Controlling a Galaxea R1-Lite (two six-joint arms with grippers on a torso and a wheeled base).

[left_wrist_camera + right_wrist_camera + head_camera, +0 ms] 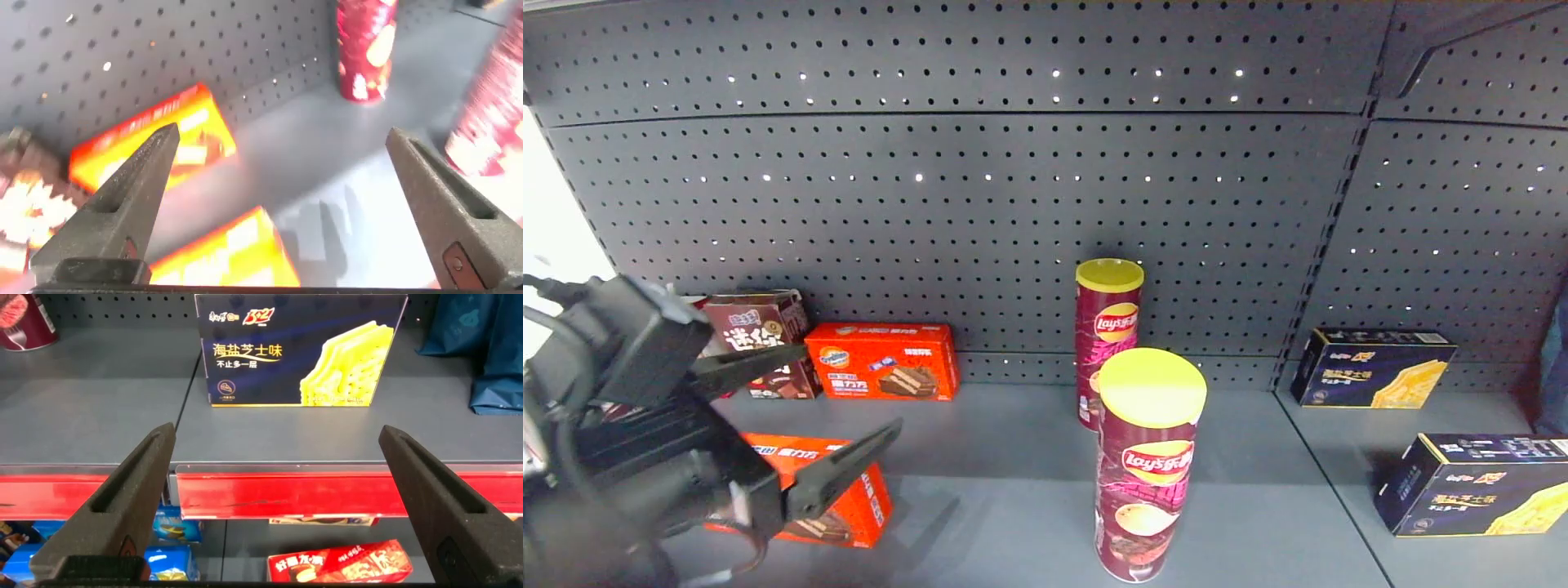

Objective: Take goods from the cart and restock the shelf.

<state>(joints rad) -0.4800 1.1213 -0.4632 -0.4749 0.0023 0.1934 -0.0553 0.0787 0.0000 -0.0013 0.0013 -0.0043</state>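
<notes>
**Left section.** The left claw (849, 388) is spread wide and holds nothing. It hangs over the front orange box (858, 510), close to it but apparently not touching. Behind it, against the back panel, a brown box (760, 339) stands just beside the rear orange box (882, 359).

**Centre.** Two tall chip cans stand upright on the shelf (1013, 441). The rear chip can (1108, 327) is near the back panel and the front chip can (1147, 465) is close to the front edge.

**Right section.** The rear dark box (1372, 367) and the front dark box (1474, 482) lie well apart from the cans. The right claw (276, 431) is also spread and empty. It is level with the red edge strip (327, 494) and faces one of the dark boxes; which one cannot be determined.

**Status.** No item is in hand, so the next pick from the cart appears to be pending.

**Risks.**
- If the left arm pulls away low, a finger could catch the front orange box and drag it over the edge.
- A sideways swing of either arm could topple the front chip can, which is tall, narrow and near the lip.
- If the right claw advances at its present height, it would strike the edge strip rather than clear it.
</notes>
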